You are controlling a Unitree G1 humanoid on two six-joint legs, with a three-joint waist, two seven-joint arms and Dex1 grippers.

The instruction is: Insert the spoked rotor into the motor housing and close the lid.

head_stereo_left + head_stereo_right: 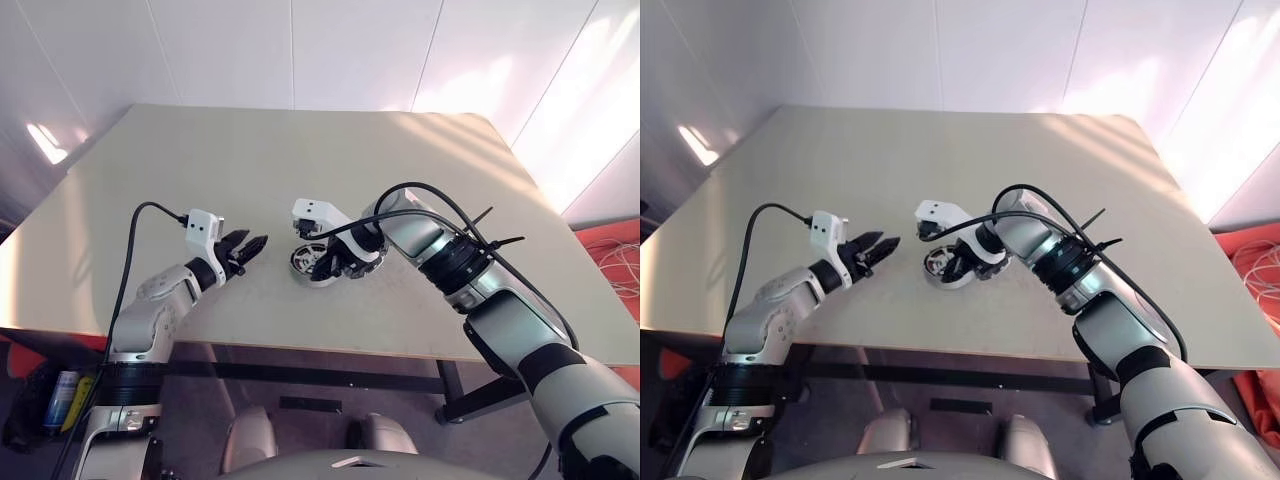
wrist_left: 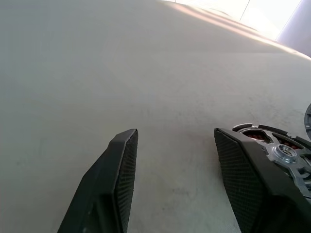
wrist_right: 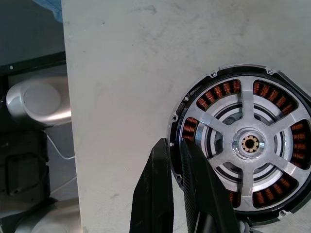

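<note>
Rotor-wise, the spoked rotor (image 3: 247,143) looks already seated in the motor housing (image 3: 190,99), copper windings showing between the spokes, sitting centre of the head view near the tabletop's (image 1: 300,150) front edge. My right gripper (image 3: 176,160) is pinched shut on the housing rim. My left gripper (image 2: 172,160) hangs about half open and empty, just left of the housing. I can't really make out the lid behind my right wrist. My worry: nudging the rim while gripping it could slide the whole housing toward the edge, or the lid could come down crooked if the rotor isn't fully flush.
</note>
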